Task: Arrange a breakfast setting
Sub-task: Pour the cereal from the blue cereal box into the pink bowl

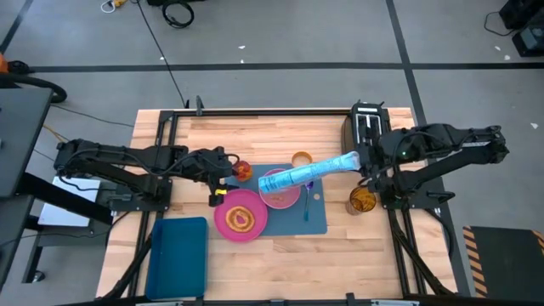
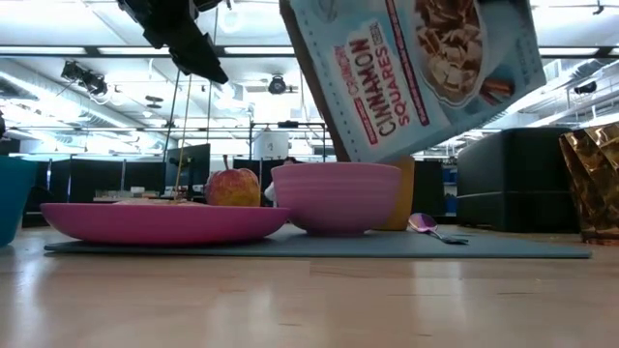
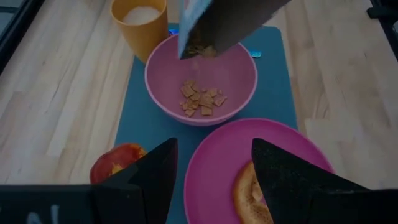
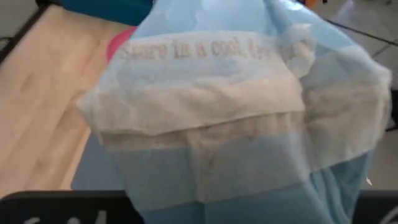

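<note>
The blue cereal box [image 1: 308, 173] hangs tilted over the small pink bowl [image 1: 280, 190], open mouth [image 3: 200, 45] down. Several cereal squares [image 3: 200, 101] lie in the bowl. My right gripper [image 1: 364, 163] is shut on the box's far, closed end. My left gripper [image 3: 214, 177] is open and empty, above the placemat's left edge between the red apple [image 1: 244, 170] and the pink plate [image 1: 240, 216]. A bagel half [image 1: 240, 220] lies on the plate. The orange cup [image 1: 302, 160] and the spoon [image 1: 308, 197] rest on the blue placemat [image 1: 319, 219]. My right gripper holds the cereal box by its closed end [image 1: 351, 160], coming from the table's right side. The box fills the right wrist view [image 4: 249, 106] and hides the fingers. The box is lifted clear and slants down toward the bowl, its mouth just above it [image 2: 360, 153].
The black toaster [image 1: 367, 127] stands at the back right, behind my right arm. An amber glass tumbler stands right of the placemat. A dark-blue tray [image 1: 177, 255] lies at the near left. Bare wood [image 1: 280, 272] runs along the near edge.
</note>
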`<state>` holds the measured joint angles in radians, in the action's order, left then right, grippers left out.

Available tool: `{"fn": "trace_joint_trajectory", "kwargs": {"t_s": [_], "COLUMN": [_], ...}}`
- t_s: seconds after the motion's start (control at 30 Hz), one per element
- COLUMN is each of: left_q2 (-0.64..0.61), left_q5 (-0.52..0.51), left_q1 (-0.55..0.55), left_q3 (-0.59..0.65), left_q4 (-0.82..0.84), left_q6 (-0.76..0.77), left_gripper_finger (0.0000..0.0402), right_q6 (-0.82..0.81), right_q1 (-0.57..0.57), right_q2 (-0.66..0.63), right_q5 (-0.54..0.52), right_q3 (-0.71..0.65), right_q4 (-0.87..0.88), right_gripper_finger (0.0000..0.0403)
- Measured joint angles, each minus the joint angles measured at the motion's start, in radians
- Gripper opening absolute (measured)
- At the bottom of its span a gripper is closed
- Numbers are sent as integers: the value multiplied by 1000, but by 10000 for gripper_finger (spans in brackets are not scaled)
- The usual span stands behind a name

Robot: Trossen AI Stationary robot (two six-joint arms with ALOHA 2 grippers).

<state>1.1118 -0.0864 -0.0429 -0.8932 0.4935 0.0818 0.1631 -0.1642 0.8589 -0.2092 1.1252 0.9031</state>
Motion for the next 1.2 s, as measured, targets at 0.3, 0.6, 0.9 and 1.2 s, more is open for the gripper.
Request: {"fn": "trace_joint_trajectory", "kwargs": {"t_s": [0.3, 0.6, 0.9, 1.2], "left_q2": [-32, -35, -49, -59], "left_q5": [0, 0, 0, 0], "left_q1": [1, 1, 0, -9], "left_q3": [1, 1, 1, 1], "left_q4": [-11, -2, 1, -74], "left_q6": [-15, -16, -19, -26], "left_gripper_finger": [215, 215, 215, 215], "right_q6": [13, -1, 6, 9], "right_q1": [-4, -12, -11, -8], "right_q2": [16, 38, 36, 40], "right_q5": [30, -13, -9, -19], "right_q3": [1, 0, 1, 1], "right_q4": [-29, -19, -30, -42], "right_gripper_finger": [121, 121, 121, 121]}}
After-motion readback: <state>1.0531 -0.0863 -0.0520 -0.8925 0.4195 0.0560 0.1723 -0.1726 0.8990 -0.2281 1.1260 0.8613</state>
